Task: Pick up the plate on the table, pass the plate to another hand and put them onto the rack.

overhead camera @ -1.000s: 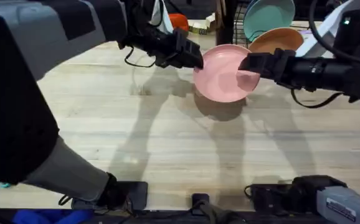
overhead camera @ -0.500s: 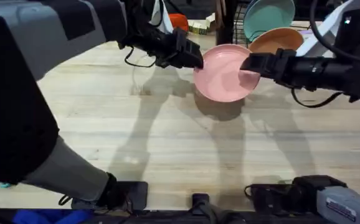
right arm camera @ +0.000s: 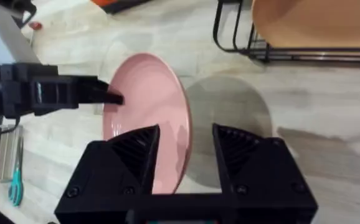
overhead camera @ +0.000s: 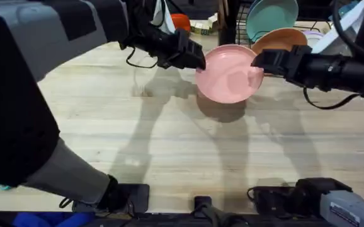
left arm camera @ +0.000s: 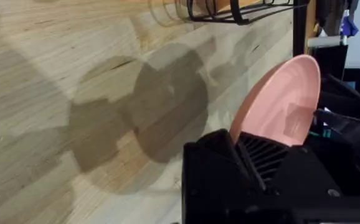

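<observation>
Left claw (overhead camera: 199, 61): pinching plate (overhead camera: 228, 74) at its left rim.
Right claw (overhead camera: 257, 63): fingers spread astride right rim, apparently not clamped.
Plate: held above table (overhead camera: 169, 139), near rack (overhead camera: 238, 22) at far edge.

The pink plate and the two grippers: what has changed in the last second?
The right gripper has shifted slightly up and toward the rack, its fingers astride the plate rim. The left gripper still holds the opposite edge; the plate stays lifted above the table.

Bright, even light; soft shadows on table (overhead camera: 169, 145); near arm blurred.
</observation>
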`<action>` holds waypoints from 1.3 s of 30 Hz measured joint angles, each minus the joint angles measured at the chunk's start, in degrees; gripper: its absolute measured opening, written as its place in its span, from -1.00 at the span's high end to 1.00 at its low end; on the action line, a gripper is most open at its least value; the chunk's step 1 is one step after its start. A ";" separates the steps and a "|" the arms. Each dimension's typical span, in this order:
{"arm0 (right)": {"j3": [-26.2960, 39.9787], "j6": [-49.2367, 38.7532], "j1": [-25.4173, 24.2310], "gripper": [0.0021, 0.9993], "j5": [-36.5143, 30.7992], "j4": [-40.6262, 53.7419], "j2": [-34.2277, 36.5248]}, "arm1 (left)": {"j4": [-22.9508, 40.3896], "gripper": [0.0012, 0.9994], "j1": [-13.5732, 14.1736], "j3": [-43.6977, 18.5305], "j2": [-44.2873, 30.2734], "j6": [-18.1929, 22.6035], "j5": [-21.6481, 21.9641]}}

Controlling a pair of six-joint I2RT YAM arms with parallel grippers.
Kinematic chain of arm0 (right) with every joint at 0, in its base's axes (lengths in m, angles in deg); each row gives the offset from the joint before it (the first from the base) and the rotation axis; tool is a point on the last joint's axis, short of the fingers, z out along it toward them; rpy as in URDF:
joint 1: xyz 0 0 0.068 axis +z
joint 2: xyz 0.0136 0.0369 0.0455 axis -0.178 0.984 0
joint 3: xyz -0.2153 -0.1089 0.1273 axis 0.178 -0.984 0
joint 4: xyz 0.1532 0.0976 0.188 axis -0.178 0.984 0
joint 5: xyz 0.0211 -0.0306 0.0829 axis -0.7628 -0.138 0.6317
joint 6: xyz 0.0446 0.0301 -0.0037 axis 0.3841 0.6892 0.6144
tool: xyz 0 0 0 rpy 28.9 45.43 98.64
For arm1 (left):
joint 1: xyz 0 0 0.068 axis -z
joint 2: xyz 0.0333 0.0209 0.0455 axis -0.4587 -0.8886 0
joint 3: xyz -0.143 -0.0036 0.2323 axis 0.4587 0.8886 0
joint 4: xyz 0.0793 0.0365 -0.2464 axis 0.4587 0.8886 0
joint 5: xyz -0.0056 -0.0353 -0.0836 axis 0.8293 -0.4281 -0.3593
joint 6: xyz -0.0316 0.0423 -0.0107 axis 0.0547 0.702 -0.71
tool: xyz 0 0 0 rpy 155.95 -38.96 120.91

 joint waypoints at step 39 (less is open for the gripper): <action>0.02 -2.00 -0.04 0.95 -6.13 1.62 1.17 | -0.02 -0.99 0.00 -0.02 -0.01 -0.77 0.18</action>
